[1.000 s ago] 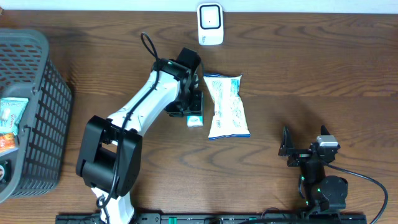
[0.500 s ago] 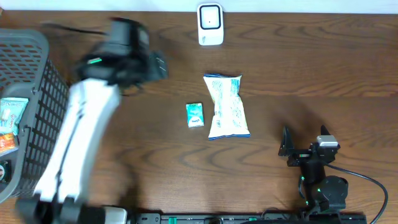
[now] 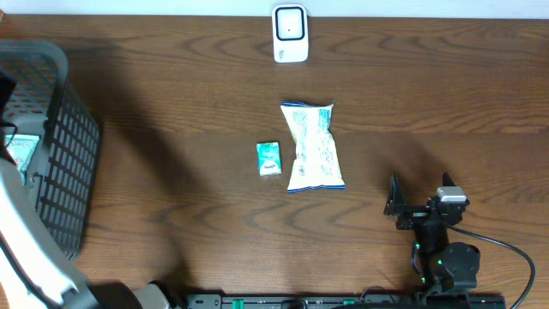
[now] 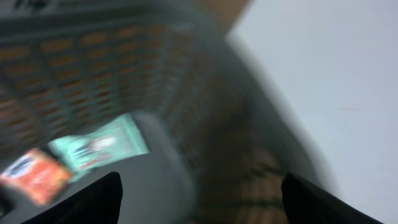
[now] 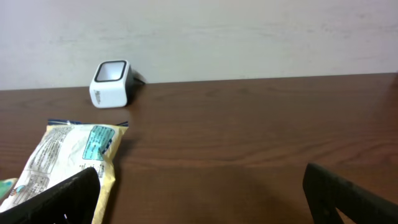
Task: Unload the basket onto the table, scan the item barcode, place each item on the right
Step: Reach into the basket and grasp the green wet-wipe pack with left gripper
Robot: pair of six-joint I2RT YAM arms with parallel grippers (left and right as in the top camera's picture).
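- Your left gripper (image 4: 200, 190) has its jaws spread wide with nothing between them. Only the two dark fingertips show at the bottom corners of the blurred left wrist view.
- Just beyond those jaws, toward 10 o'clock, a teal packet (image 4: 102, 146) lies flat on the floor of the basket (image 4: 93, 68). An orange packet (image 4: 34, 177) lies near it toward 8 o'clock, but the blur hides whether the two touch.
- Your right gripper (image 5: 202, 183) is also fully open and empty, parked low at 5 o'clock on the table (image 3: 446, 94).
- From overhead, the basket sits at 9 o'clock with the left arm (image 3: 26, 249) over it, and the scanner (image 3: 290, 34) stands at 12 o'clock against the far edge.
- Near the table's middle, a small teal pack (image 3: 268, 159) lies just beside a white-and-blue snack bag (image 3: 314, 148). Both are well apart from either gripper.
- The step in hand looks like fetching an item from the basket, with the teal packet the likeliest pick. No grasp has been made yet.
- Next, let the view settle, then lower the open jaws over the teal packet and keep clear of the mesh wall.
- The packet lies flat, so you will probably need to catch an edge.
- Once it is held, carry it toward 12 o'clock and turn its barcode to the scanner's window.
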